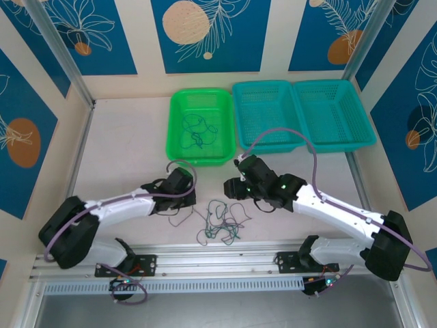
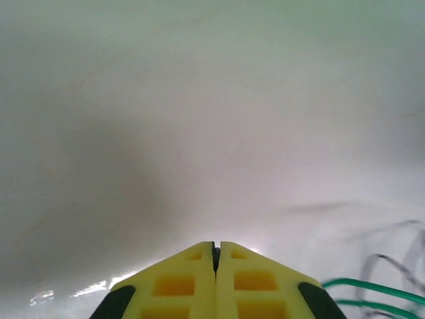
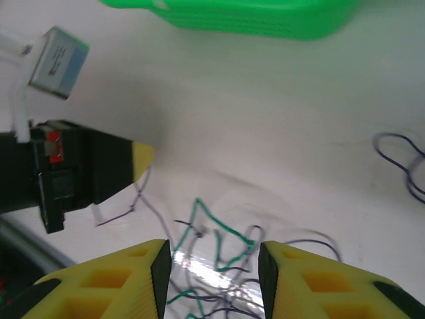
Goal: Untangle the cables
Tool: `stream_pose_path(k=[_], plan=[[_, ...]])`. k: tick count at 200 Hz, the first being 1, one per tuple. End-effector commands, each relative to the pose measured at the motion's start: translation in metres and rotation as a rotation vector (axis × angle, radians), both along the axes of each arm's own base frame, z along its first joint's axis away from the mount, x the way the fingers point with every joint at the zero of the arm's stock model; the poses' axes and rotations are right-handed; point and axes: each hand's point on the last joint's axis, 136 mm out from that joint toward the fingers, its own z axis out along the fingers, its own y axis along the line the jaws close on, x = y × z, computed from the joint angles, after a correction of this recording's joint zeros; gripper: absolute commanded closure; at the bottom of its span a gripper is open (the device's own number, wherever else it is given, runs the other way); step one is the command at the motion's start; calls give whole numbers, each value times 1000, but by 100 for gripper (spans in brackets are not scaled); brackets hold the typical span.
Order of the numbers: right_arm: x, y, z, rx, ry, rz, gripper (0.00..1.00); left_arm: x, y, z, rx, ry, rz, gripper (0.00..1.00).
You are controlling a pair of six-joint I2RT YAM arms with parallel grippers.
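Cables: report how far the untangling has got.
Done: a few thin curly wires lie in the green plastic basket. In hand: left fingers are shut, perhaps on a strand, beside the tangled clump of dark and green wires; right fingers hover open above it. Left: separating that clump.

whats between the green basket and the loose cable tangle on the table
Bare table, seen in the right wrist view: nothing lies between green basket and cables.

A bright green basket [image 1: 176, 116] sits at twelve o'clock on the pale table [image 1: 123, 150]. A teal basket [image 1: 263, 109] lies just beside it at one o'clock, and a second teal basket [image 1: 331, 113] touches that one at two o'clock. Blue leaf-patterned wall panels [image 1: 205, 34] stand behind, and a metal rail [image 1: 225, 263] runs along six o'clock.
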Motion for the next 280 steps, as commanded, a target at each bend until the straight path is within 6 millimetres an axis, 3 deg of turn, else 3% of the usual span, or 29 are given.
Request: stream_pose_path(k=[1, 26, 49, 88, 115, 128, 148, 158, 165, 179, 187, 201, 217, 240, 280], plan=[[-5, 27, 40, 140, -132, 125, 57, 15, -19, 68, -122, -167, -55, 100], [-16, 52, 67, 276, -267, 253, 51, 17, -25, 112, -184, -239, -78, 100], [-25, 71, 81, 402, -454, 358, 45, 11, -33, 134, -255, -221, -95, 100], [-16, 90, 67, 423, -586, 400, 40, -3, -47, 161, -404, -219, -129, 100], [4, 101, 55, 399, -602, 362, 41, -11, -58, 175, -448, -224, -185, 100], [8, 107, 51, 395, -580, 361, 52, -11, -59, 180, -459, -230, -186, 100], [14, 107, 52, 400, -537, 317, 96, -11, -55, 180, -444, -255, -182, 100], [15, 102, 54, 400, -530, 285, 100, -11, -50, 181, -423, -287, -187, 100], [16, 95, 56, 403, -524, 261, 100, -10, -46, 182, -408, -326, -193, 89], [16, 83, 62, 417, -497, 225, 100, -10, -38, 188, -377, -463, -235, 53], [17, 77, 66, 424, -470, 209, 100, -10, -31, 192, -350, -568, -265, 42], [17, 66, 75, 430, -408, 177, 100, -16, -16, 194, -309, -729, -300, 41], [12, 57, 90, 451, -372, 158, 100, -32, -12, 185, -303, -877, -399, 40], [5, 51, 111, 499, -352, 156, 100, -66, -28, 169, -393, -968, -610, 24], [-1, 52, 144, 545, -351, 170, 100, -85, -51, 166, -461, -954, -751, 9]])
